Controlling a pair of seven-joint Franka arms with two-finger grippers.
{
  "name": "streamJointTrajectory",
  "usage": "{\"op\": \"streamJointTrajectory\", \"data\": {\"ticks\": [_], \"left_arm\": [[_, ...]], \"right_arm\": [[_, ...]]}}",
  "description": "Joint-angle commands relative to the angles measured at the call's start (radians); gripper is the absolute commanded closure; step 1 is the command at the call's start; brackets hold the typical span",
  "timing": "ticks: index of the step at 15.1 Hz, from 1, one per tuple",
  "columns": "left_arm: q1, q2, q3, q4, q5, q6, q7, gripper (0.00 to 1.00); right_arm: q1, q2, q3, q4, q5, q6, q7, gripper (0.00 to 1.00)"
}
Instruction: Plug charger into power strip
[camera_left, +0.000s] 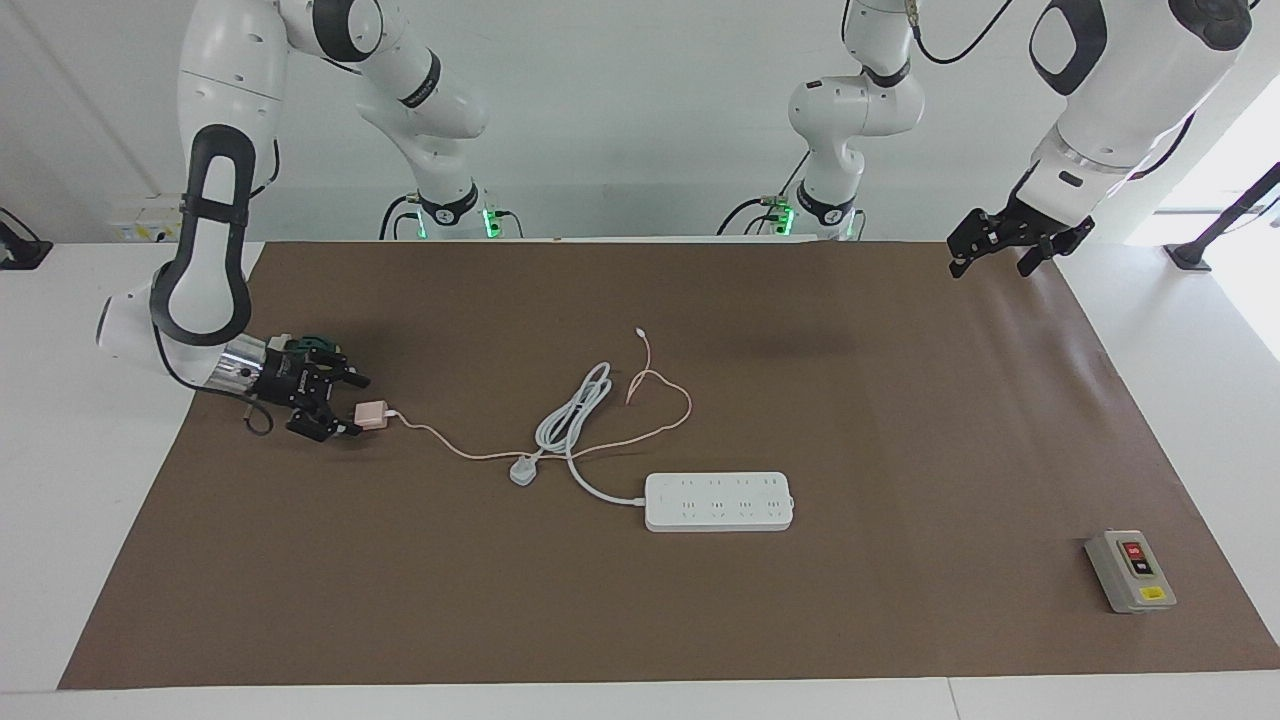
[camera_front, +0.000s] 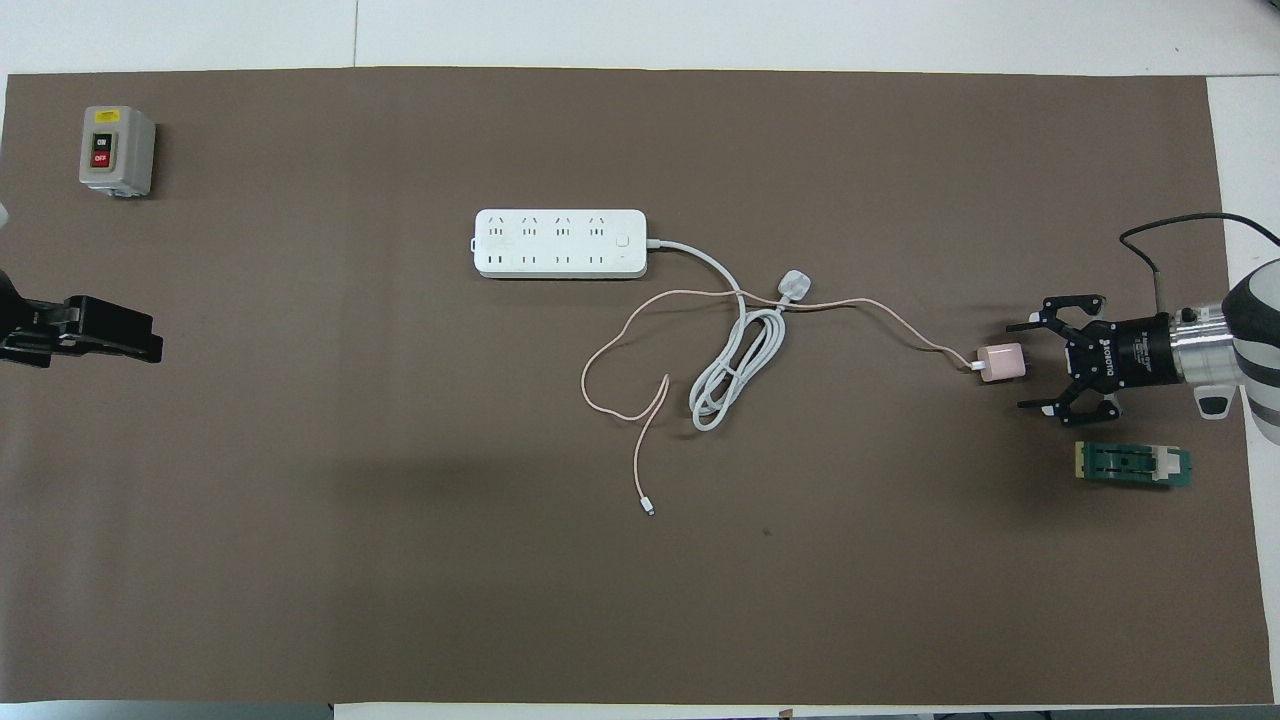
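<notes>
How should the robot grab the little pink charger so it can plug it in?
Probably by the charger's flat cube sides, coming in low from the right arm's end of the table, as the open right gripper is placed now. The cable leaves from the face toward the power strip, so that route avoids it.

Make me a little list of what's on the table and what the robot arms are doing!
charger: pink, on the brown mat, not plugged in
power strip: white, mid-table, sockets up
right pincer: open, low, tips level with the charger
left pincer: open, waits above the mat's edge
grey switch box: corner at the left arm's end
green part: beside the right pincer
</notes>
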Motion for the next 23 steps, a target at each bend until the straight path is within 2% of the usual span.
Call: {"op": "streamJointTrajectory", "data": {"ticks": [1,9,10,11,12,14,15,16,19,23], "left_arm": [[-0.010,-0.032,0.005,-0.042,0.015,0.027,-0.016,0.00],[0.020,-0.029,0.009,-0.049,0.000,0.097,-0.021,0.00],[0.025,-0.027,0.006,-0.052,-0.031,0.110,-0.009,0.00],[0.031,-0.024,0.009,-0.052,-0.105,0.111,-0.003,0.00],[0.031,-0.021,0.009,-0.056,-0.150,0.119,0.011,0.00],[0.040,-0.024,0.011,-0.091,-0.211,0.131,0.025,0.00],[0.063,-0.023,0.011,-0.114,-0.301,0.140,0.028,0.00],[0.074,-0.020,0.011,-0.128,-0.360,0.147,0.031,0.00],[0.074,0.008,0.009,-0.174,-0.460,0.220,0.114,0.00],[0.074,0.063,0.009,-0.219,-0.710,0.193,0.229,0.00]], "right_arm": [[0.019,0.012,0.003,0.000,0.046,0.049,-0.030,0.00],[0.032,0.040,0.003,0.002,0.075,0.071,-0.075,0.00],[0.032,0.040,0.003,0.002,0.080,0.069,-0.075,0.04],[0.032,0.040,0.003,0.002,0.082,0.069,-0.075,0.17],[0.032,0.040,0.003,0.002,0.082,0.069,-0.075,0.41],[0.033,0.040,0.003,0.002,0.082,0.072,-0.087,0.68],[0.035,0.040,0.001,0.002,0.082,0.079,-0.089,0.97],[0.035,0.040,0.001,0.002,0.080,0.086,-0.089,1.00],[0.036,0.040,0.001,0.003,0.080,0.091,-0.084,1.00],[0.035,0.038,0.003,0.009,0.080,0.080,-0.073,1.00]]}}
